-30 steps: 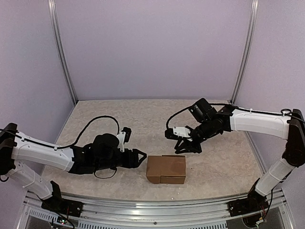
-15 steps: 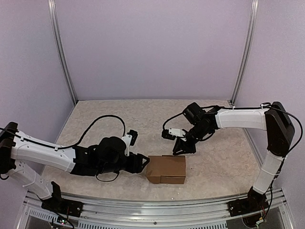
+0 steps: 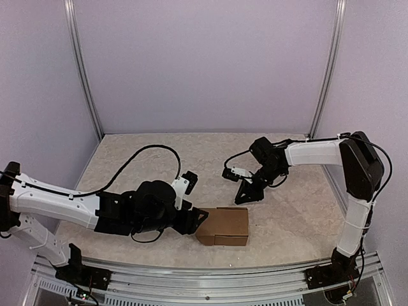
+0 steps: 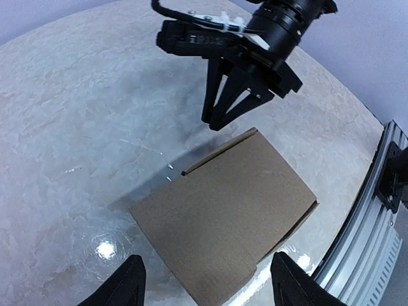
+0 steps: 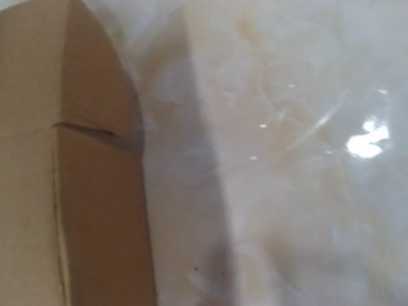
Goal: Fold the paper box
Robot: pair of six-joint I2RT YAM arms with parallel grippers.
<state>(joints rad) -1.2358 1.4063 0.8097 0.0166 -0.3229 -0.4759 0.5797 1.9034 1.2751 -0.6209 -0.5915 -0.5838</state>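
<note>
Table (image 3: 127,162): we see a pale marbled top across the lower half of the overhead frame.
Paper box (image 3: 223,224): a closed brown carton sits on the table at lower centre.
Left gripper (image 3: 199,218): its fingers are spread wide at the box's left end; we cannot tell if they touch it.
Right gripper (image 3: 242,199): its tips are nearly closed, empty, just above the box's upper edge.

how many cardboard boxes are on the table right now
1. The box sits near the front edge of the table, just right of the left gripper, with the right gripper behind it. None other seen.
</note>
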